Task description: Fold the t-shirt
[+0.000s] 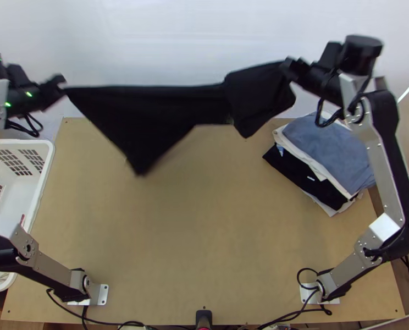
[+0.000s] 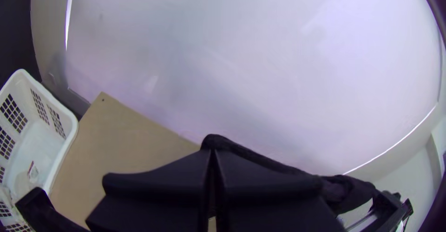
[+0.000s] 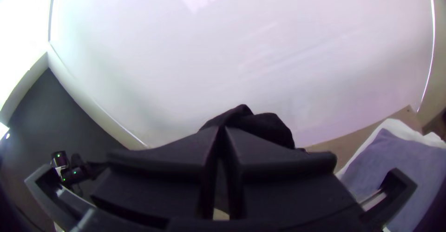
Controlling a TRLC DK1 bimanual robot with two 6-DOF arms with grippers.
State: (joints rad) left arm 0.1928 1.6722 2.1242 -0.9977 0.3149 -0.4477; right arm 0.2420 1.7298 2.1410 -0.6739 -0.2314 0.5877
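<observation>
The light wooden table (image 1: 204, 236) spreads beneath two arms, the left arm (image 1: 45, 264) and the right arm (image 1: 388, 165), each with its base at a near corner and its far end up by the far side. The black T-shirt (image 1: 141, 113) hangs in the air between them, above the far part of the table. Its upper edge runs nearly level from the left, then rises to the right; the left part drops to a point, the middle is a narrower band, and a squarish flap hangs at the right.

The white laundry basket (image 1: 44, 170), with latticed walls, stands by the table's left edge. A pile of folded clothes lies toward the far right corner: a blue-grey garment (image 1: 328, 146) on top, white cloth below it, then a black garment (image 1: 309, 179) and more pale cloth.

The left hand (image 1: 60, 83) is closed on one end of the T-shirt, its fingers together in the left wrist view. The right hand (image 1: 288, 66) is closed on the other end, where dark cloth bunches just past the fingertips.

Black cables (image 1: 119, 323) trail along the near edge, between the metal base plates (image 1: 103, 294)
</observation>
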